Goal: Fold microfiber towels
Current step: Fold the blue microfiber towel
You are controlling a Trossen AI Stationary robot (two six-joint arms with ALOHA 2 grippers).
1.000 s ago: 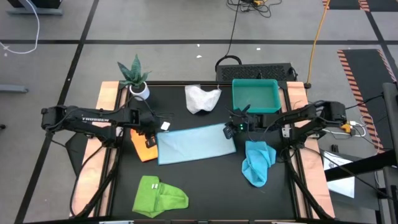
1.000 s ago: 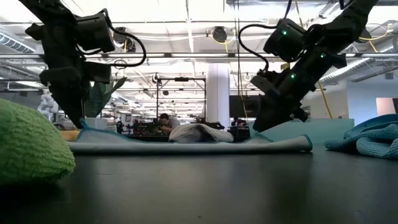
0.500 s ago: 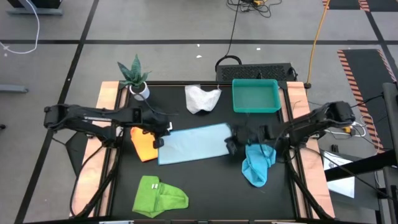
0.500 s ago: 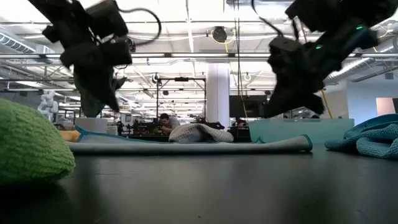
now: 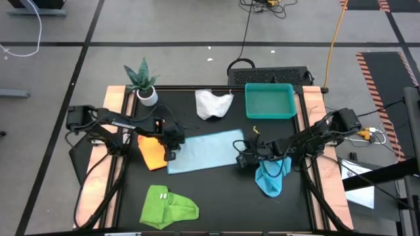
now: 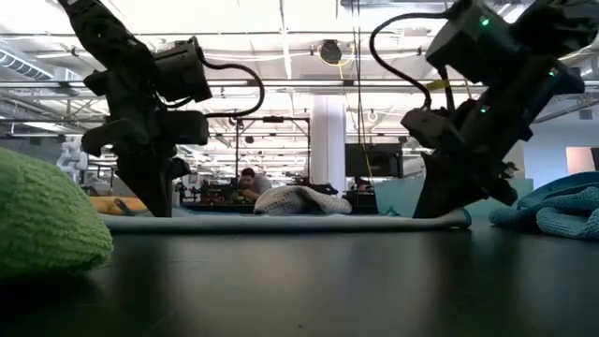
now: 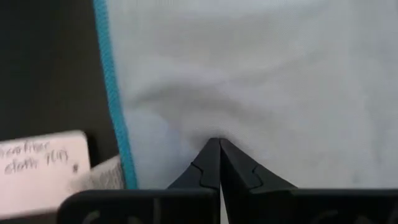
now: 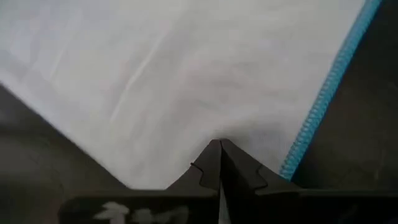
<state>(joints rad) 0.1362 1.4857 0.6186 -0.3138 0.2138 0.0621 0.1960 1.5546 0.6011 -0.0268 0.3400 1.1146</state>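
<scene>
A light blue towel (image 5: 207,151) lies spread flat on the black table's middle. My left gripper (image 5: 172,155) stands shut at the towel's left side near its far corner, fingers slanting down; the low view shows its tips at the cloth (image 6: 157,213). My right gripper (image 5: 244,160) stands shut at the towel's right near corner, also down at the cloth (image 6: 432,213). An orange towel (image 5: 151,152) lies just left of the blue one, and a turquoise towel (image 5: 272,174) lies crumpled to its right. My left gripper has its shut fingertips on the towel a little inside the stitched far edge, coming from above and slanting down. The cloth (image 7: 205,124) puckers toward the tips. The towel lies flat on the table. One layer or several, I cannot tell. My right gripper has its shut fingertips on the towel close to the stitched right edge (image 8: 311,124), near the near corner, slanting down from above. The cloth (image 8: 211,127) just ahead of the tips lies flat on the table. How much cloth sits between the tips is hidden.
A white-grey towel (image 5: 213,103) lies crumpled at the far middle beside a teal tray (image 5: 269,101). A lime green towel (image 5: 169,206) lies bunched at the near left and looms large in the low view (image 6: 42,220). A potted plant (image 5: 143,82) stands at the far left corner.
Both grippers have come down and have shut, the right one moving from the towel's far corner to its near corner, the left one moving right to just inside the far left corner. My left gripper has also rolled. The light blue towel's far corners, held up before, now lie down.
</scene>
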